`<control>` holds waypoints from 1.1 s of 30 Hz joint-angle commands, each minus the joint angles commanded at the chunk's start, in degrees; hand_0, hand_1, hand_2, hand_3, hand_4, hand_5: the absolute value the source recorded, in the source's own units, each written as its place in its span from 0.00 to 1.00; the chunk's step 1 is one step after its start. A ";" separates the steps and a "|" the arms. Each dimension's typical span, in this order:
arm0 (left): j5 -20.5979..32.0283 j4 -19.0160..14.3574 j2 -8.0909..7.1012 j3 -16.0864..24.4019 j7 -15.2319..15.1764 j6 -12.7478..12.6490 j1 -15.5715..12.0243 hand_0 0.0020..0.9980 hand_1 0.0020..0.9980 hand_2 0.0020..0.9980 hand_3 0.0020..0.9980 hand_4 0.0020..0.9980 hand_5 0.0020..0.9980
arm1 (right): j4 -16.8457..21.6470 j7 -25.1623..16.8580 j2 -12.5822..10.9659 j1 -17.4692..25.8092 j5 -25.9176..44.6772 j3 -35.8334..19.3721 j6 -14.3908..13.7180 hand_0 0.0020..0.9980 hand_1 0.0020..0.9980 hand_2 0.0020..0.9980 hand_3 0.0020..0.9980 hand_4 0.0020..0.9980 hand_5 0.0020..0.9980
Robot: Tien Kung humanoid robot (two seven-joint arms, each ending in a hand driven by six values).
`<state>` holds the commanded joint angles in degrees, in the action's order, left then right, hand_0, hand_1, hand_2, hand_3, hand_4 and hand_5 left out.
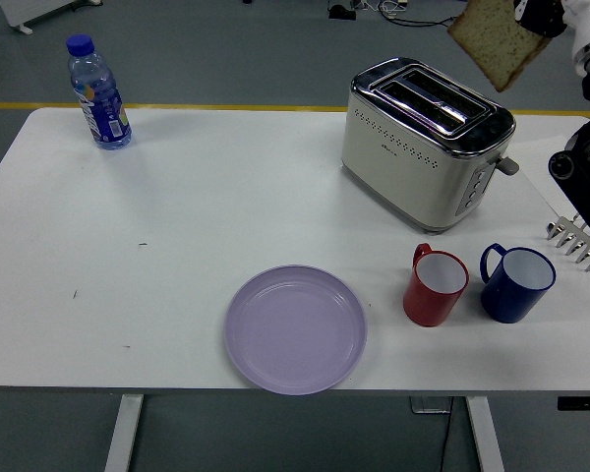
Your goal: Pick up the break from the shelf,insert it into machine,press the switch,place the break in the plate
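White tabletop [177, 197] fills most of my view, and I take the toaster [425, 141] on its far right part as my landmark. It is cream and chrome, set at an angle, both top slots showing nothing in them, with its lever on the end that faces right.

Next in size, a lilac plate [295, 328] lies well in front of the toaster and a bit to its left, near the table's front edge, with nothing on it.

My right arm [582, 162] comes in beside the toaster's right end, and the right hand [559, 25] is up at the top right corner, above and to the right of the toaster. It has a slice of bread [497, 37] pinched by the slice's right edge; the slice hangs tilted in the air, above and just right of the slots, clear of the toaster. I see only part of the hand, so I cannot make out the single fingers beyond that clamp.

Far to the toaster's left, by the back edge, a water bottle [98, 91] stands upright with its blue cap on.

In front of the toaster and slightly right stand a red mug [436, 285] and a blue mug [515, 282], close together, not touching.

A metal rack [578, 241] peeks in at the right edge, right of the blue mug.
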<state>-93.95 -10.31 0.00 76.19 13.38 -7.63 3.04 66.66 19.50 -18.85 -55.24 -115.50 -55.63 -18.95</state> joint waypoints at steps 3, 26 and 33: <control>-0.20 0.00 0.00 0.22 -0.03 0.01 -0.01 0.61 0.47 0.44 0.56 0.32 0.92 | -1.39 -2.17 0.99 -0.45 0.41 0.68 -0.28 0.07 0.21 0.32 0.46 0.51 0.00; -0.07 0.00 0.00 -0.32 -0.08 -0.16 0.36 0.61 0.47 0.43 0.56 0.32 0.93 | -11.34 -7.91 6.27 -3.21 0.38 3.24 -0.65 0.07 0.20 0.32 0.46 0.50 0.00; -0.23 0.00 0.00 -0.24 -0.08 -0.22 0.36 0.61 0.47 0.43 0.56 0.32 0.93 | -13.23 -7.55 6.74 -3.08 -0.30 2.32 -0.25 0.07 0.20 0.32 0.45 0.50 0.00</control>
<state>-94.18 -10.31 0.00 75.96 13.30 -7.85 3.41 53.44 11.95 -12.10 -58.32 -115.80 -53.31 -19.21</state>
